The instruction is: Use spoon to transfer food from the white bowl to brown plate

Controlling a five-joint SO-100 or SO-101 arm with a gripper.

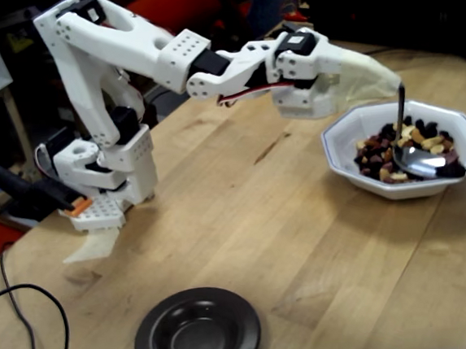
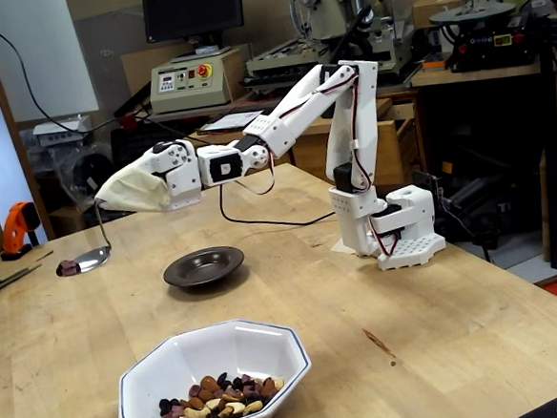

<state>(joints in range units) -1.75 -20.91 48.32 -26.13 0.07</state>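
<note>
Food (image 2: pixel 210 397) sits in the white bowl (image 2: pixel 269 348) at lower centre, with the brown plate (image 2: pixel 203 267) beyond it. Farther left, the spoon (image 2: pixel 86 261) hangs with one dark piece (image 2: pixel 67 268) at its lip. Any tilt could spill it onto the counter (image 2: pixel 440 332). Cloth (image 2: pixel 115 190) hides the gripper (image 2: pixel 129 193), but it grips the spoon.

I see open bench (image 1: pixel 304 242) between the white bowl (image 1: pixel 406 189) and the brown plate (image 1: pixel 151 330). The arm's base (image 1: pixel 107 181) stands clear, right in that fixed view.

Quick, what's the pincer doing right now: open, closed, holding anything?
Pincer: closed on the spoon, gripping its handle; a cream cloth cover hides the fingers themselves.
</note>
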